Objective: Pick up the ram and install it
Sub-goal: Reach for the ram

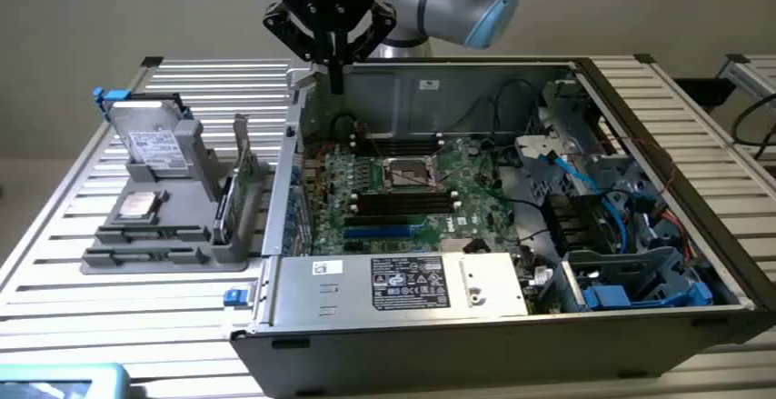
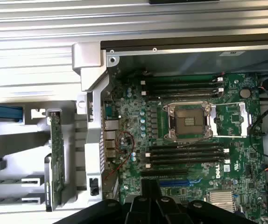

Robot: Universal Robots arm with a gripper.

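The ram [image 1: 224, 210] is a thin dark stick standing on edge in the grey holder [image 1: 158, 235], left of the open computer case in the exterior view. It sits just beside a taller green card [image 1: 242, 158]. In the wrist view the ram [image 2: 46, 182] is a narrow strip next to that card [image 2: 55, 158]. My gripper [image 1: 336, 76] hangs shut and holds nothing, high over the case's far left corner and well away from the ram. Its black fingers [image 2: 151, 184] point down over the motherboard [image 2: 227, 140]. Black memory slots [image 2: 185, 154] lie on either side of the processor socket [image 2: 189, 121].
A silver hard drive [image 1: 155, 144] stands at the holder's far end, and a small square processor lies flat in the holder. The case wall [image 1: 285, 190] separates the holder from the motherboard. Cables and blue drive brackets [image 1: 631, 281] crowd the case on the exterior view's right.
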